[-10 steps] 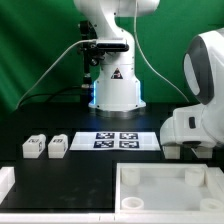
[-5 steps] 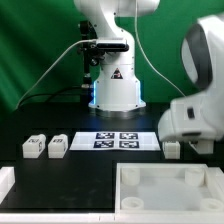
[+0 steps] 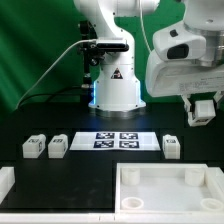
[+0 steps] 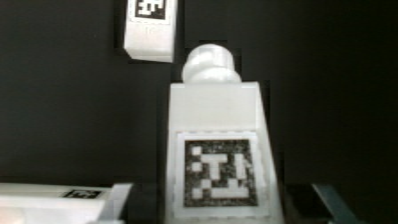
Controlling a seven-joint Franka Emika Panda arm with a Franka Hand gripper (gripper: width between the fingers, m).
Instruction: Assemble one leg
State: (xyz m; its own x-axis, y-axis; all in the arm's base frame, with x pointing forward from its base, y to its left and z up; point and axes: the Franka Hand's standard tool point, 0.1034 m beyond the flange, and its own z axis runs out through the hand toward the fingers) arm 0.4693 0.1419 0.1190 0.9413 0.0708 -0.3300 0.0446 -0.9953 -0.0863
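1. One leg [image 4: 217,140], a white block with a rounded end and a black-and-white tag, is held in the air by the gripper [image 3: 203,112].
2. A second leg [image 3: 33,148] and a third leg [image 3: 57,147] are laid side by side at the exterior view's left.
3. A fourth leg [image 3: 171,146] is seen alone at its right.

Marker board [image 3: 118,140] lies on the black table [image 3: 90,172]; white panel [image 3: 165,190] sits in front, seemingly apart.

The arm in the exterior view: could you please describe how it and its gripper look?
The arm is glossy white with rounded, bulbous casings. Its base carries a triangular warning label above a bluish glow. A dark cable trails towards the exterior view's left. The gripper is white-bodied, dark at its tips.
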